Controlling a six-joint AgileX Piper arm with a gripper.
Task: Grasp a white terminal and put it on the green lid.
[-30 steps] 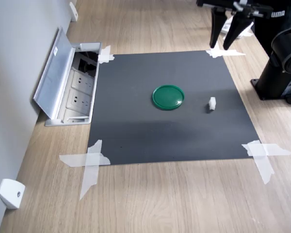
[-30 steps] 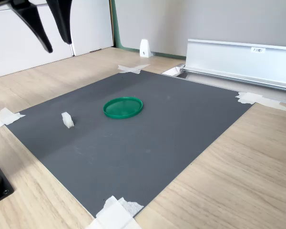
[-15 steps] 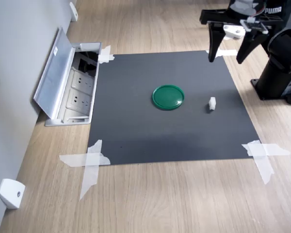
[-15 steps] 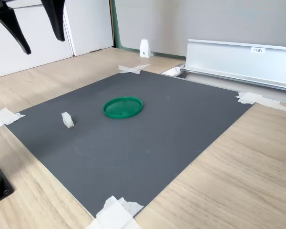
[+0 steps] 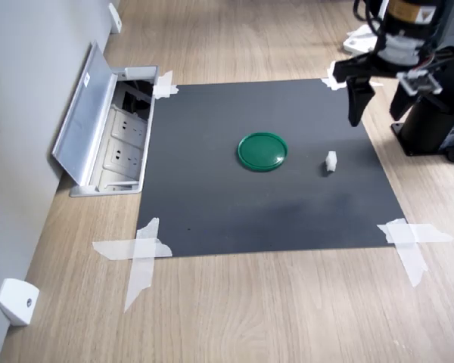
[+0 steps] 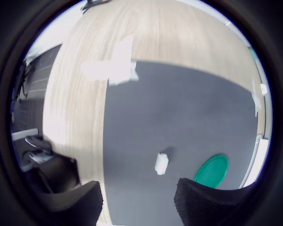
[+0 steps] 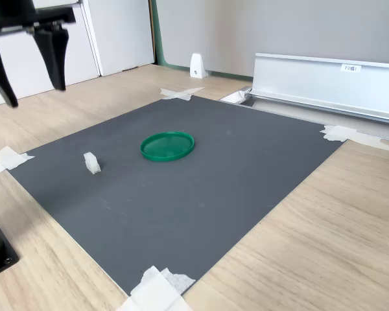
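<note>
The white terminal (image 5: 331, 161) (image 7: 91, 162) (image 6: 161, 163) stands on the dark mat, a short way from the green lid (image 5: 262, 151) (image 7: 168, 146) (image 6: 212, 169), which lies flat near the mat's middle. My gripper (image 5: 375, 119) (image 7: 34, 96) (image 6: 137, 207) hangs open in the air with nothing between its fingers. In the first exterior view it is above the mat's far right edge, beyond the terminal. The wrist view shows the terminal just ahead of the two dark fingertips (image 6: 70, 202).
The dark mat (image 5: 265, 204) is taped to a wooden table top by white strips (image 5: 140, 249) at its corners. An open table socket box (image 5: 110, 128) (image 7: 324, 84) borders one side. The arm's black base (image 5: 431, 113) stands by the mat. A white wedge bracket (image 5: 17, 301) sits by the wall.
My gripper has come down and shifted to the first exterior view's right, nearer the terminal, staying open. The terminal and lid have not moved.
</note>
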